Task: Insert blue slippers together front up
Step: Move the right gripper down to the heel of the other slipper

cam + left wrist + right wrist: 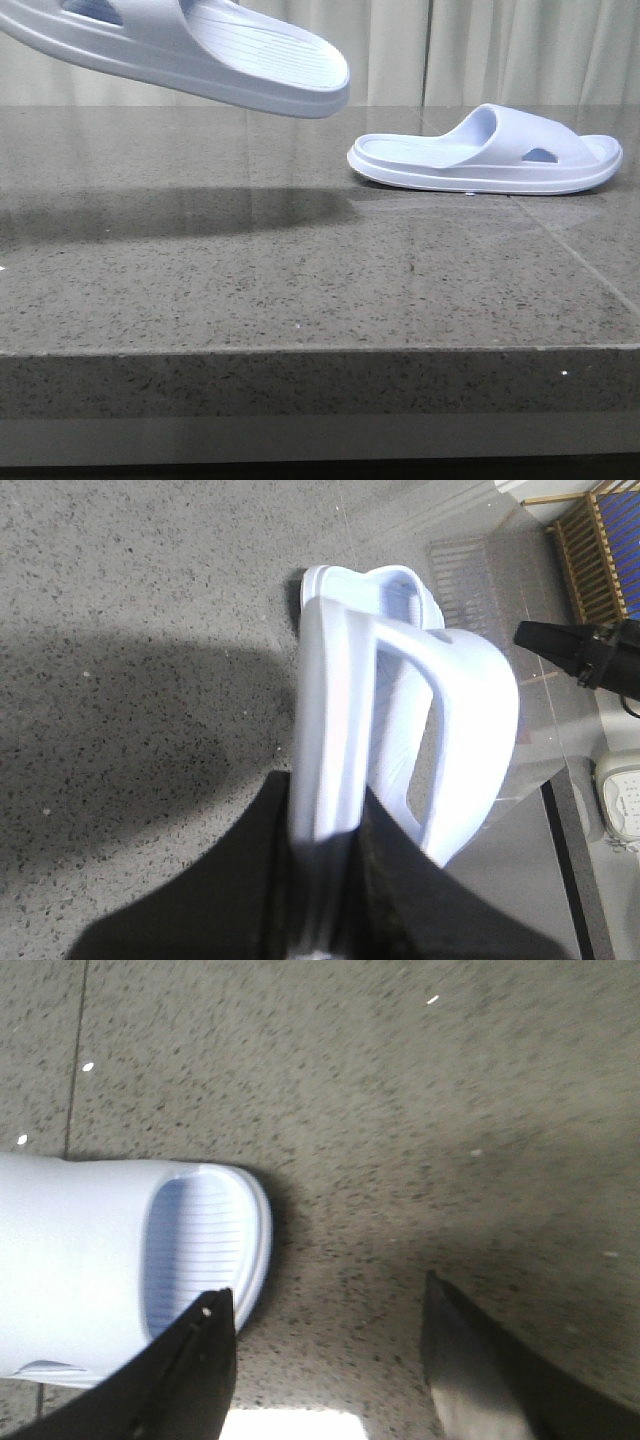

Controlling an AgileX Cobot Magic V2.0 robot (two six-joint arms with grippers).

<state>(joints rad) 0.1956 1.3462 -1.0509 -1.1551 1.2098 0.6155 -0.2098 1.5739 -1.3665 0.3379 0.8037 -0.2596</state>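
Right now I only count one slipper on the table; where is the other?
Front view: the raised slipper hangs upper left, gripped by the left end effector, left of the resting slipper.

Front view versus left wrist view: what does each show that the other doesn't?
Only the front view shows the whole second slipper lying flat on the table, and the lifted slipper hanging above its shadow. Only the left wrist view shows the left gripper clamped on the sole's edge. Both show the lifted slipper.

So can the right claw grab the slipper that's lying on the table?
Probably yes. The right claw is open just beside the lying slipper, nothing between them; the other slipper is held up, away.
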